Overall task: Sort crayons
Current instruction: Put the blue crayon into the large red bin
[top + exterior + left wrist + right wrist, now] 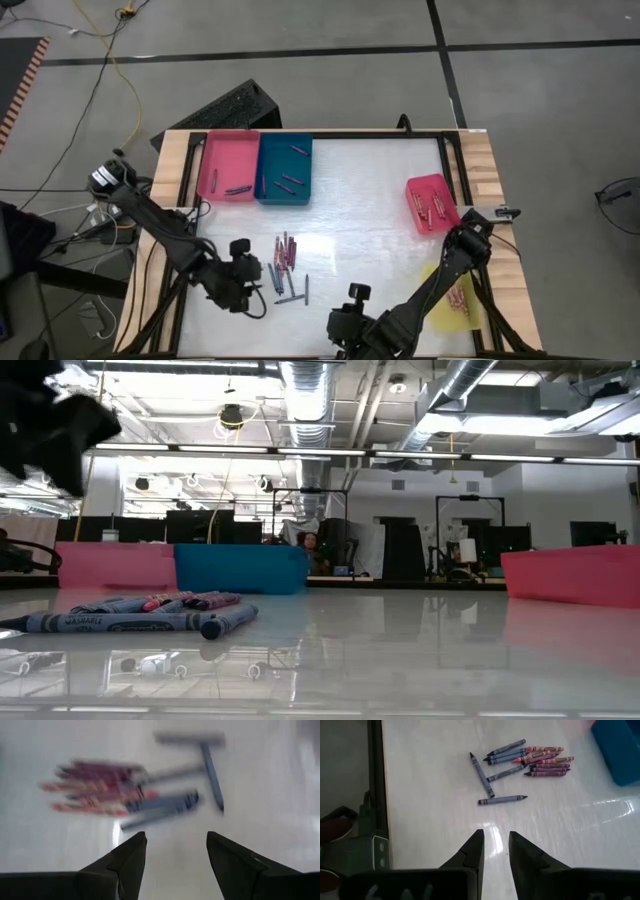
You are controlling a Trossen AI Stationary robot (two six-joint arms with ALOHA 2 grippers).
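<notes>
A loose heap of crayons (286,265), red, pink, grey-blue and dark, lies flat on the white table top left of centre; the low view shows the heap (150,615) and so does the right wrist view (520,762). My left gripper (258,285) hangs open just left of the heap, slanting down at it; in the left wrist view its fingers (175,845) stand short of the crayons (130,795). My right gripper (336,322) hovers at the near edge, pointing toward the heap; its fingers (496,842) are a narrow gap apart with nothing between them.
A pink tray (228,150) and a blue tray (285,160) stand side by side at the far left, each with a few crayons. A red tray (432,203) sits at the right edge. A yellow tray (455,300) lies partly under my right arm.
</notes>
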